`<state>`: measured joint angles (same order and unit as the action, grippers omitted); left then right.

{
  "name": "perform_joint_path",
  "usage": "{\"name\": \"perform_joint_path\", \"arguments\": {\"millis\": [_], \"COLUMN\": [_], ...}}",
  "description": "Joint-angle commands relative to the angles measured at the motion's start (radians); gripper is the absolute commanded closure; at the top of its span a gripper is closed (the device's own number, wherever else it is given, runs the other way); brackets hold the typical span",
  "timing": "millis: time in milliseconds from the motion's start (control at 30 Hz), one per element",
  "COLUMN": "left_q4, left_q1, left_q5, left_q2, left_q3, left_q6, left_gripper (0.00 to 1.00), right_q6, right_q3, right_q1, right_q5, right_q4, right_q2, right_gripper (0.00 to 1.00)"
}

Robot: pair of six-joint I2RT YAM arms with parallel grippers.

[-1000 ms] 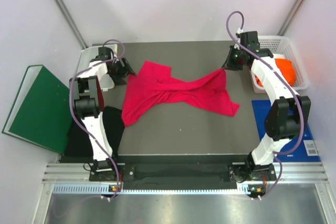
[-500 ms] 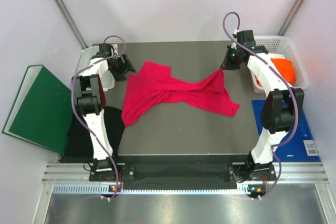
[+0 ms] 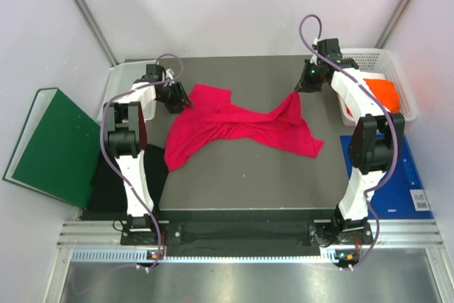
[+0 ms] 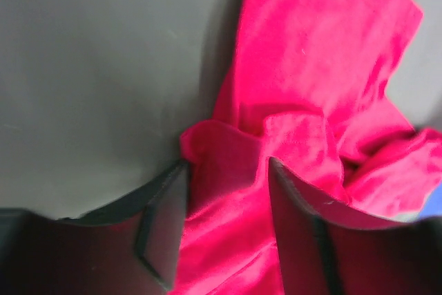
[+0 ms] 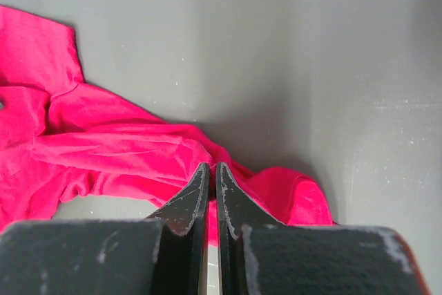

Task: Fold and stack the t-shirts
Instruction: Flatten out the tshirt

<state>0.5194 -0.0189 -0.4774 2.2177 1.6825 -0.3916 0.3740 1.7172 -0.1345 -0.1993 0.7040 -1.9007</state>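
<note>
Top external view: the pink t-shirt lies twisted on the table. The right gripper has its jaws pinched tight on the far right corner. The left gripper has its jaws apart around the left corner, probably so both can pull it flat.

Bright, even overhead light fills the top view; shadows on the tabletop are soft. The wrist views are dimmer, the left gripper blurred at the bottom, the crimson-pink t-shirt oversaturated.
</note>
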Motion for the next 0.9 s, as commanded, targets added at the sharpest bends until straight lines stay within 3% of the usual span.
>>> {"name": "perform_joint_path", "arguments": {"millis": [0,33,67,133,433,700,867], "left_q4": [0.088,0.090,0.093,0.102,0.157,0.182,0.186], "left_q1": [0.016,0.014,0.016,0.014,-0.006,-0.041,-0.042], "left_q5": [0.051,0.052,0.057,0.086,0.230,0.276,0.246], "left_q2": [0.057,0.056,0.048,0.036,-0.099,-0.164,-0.173], "left_q3": [-0.093,-0.096,-0.096,-0.098,-0.046,0.028,0.051], "left_q6": [0.039,0.040,0.043,0.042,0.040,0.048,0.043], "left_gripper": [0.55,0.60,0.78,1.00,0.99,1.00,0.89], "right_q6": [0.013,0.014,0.016,0.016,0.031,0.036,0.039], "right_q3": [0.053,0.053,0.048,0.047,0.001,-0.021,-0.045], "right_q1": [0.009,0.007,0.007,0.007,0.007,0.007,0.007], "right_q5": [-0.011,-0.011,-0.009,-0.012,-0.026,-0.023,-0.023], "right_q4": [-0.008,-0.009,-0.008,-0.011,-0.037,-0.043,-0.051], "right_q2": [-0.004,-0.005,-0.006,-0.006,0.014,0.029,0.042], "right_gripper": [1.00,1.00,1.00,1.00,1.00,1.00,1.00]}}
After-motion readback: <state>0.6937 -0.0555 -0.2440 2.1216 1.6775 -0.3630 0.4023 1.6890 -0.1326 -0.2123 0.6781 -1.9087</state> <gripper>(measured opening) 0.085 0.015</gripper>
